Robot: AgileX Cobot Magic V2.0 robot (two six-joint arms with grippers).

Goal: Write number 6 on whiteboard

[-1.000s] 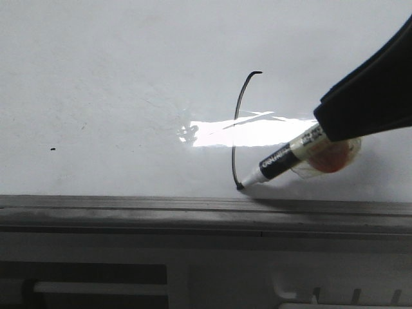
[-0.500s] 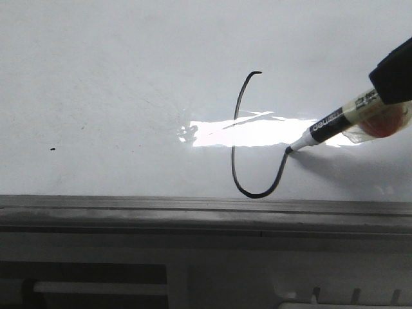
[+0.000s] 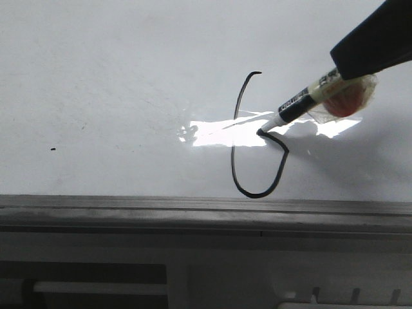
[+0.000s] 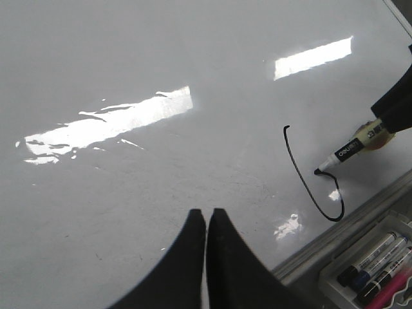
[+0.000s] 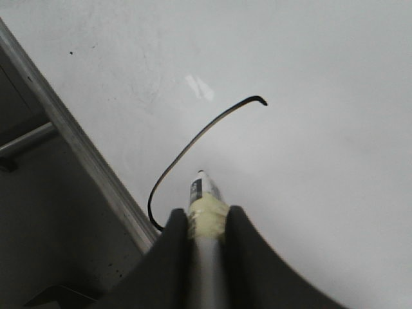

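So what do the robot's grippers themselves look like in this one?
Both are plain matte black. The left gripper has two smooth fingers that taper to rounded tips. The right gripper has the same curved black fingers; in the front view it reads as a dark wedge. No cables or markings show.

From the right wrist the marker (image 5: pixel 205 193) covers the loop of the number 6 (image 5: pixel 193 145); the marker's lettering is unreadable

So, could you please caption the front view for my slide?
Right gripper holds a black-and-white marker, closing the thin black number 6 on the glossy whiteboard.
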